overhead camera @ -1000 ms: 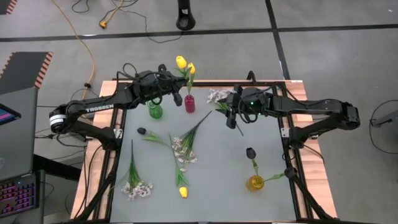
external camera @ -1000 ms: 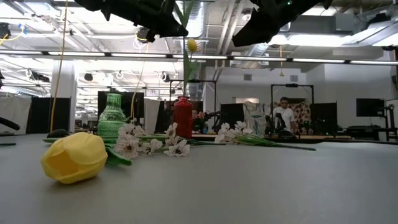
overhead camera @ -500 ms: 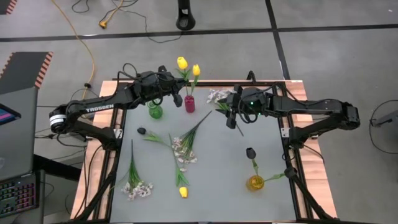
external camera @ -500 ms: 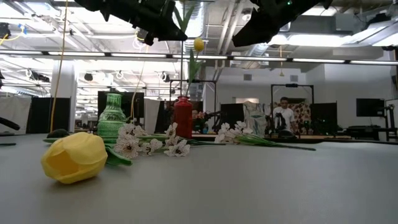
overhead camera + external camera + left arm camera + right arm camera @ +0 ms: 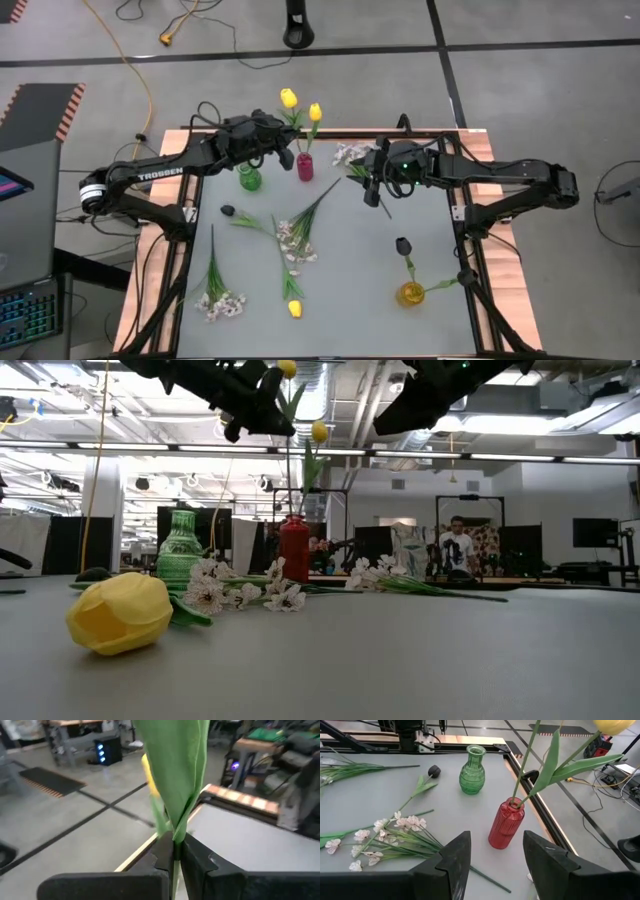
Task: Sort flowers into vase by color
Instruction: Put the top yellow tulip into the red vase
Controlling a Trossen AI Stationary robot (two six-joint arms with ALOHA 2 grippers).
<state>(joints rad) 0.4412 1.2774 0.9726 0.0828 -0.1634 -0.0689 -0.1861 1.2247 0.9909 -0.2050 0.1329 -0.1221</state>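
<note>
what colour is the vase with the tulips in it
Red vase, clearest in the right wrist view.

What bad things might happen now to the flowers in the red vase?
1. The left gripper is shut on a yellow tulip's green stem above the slim red ribbed vase; a sideways pull might tip it.
2. A yellow tulip already in it leans outward, so a knock may spill it.
3. The right gripper, open nearby, holds nothing and could bump the vase.
</note>
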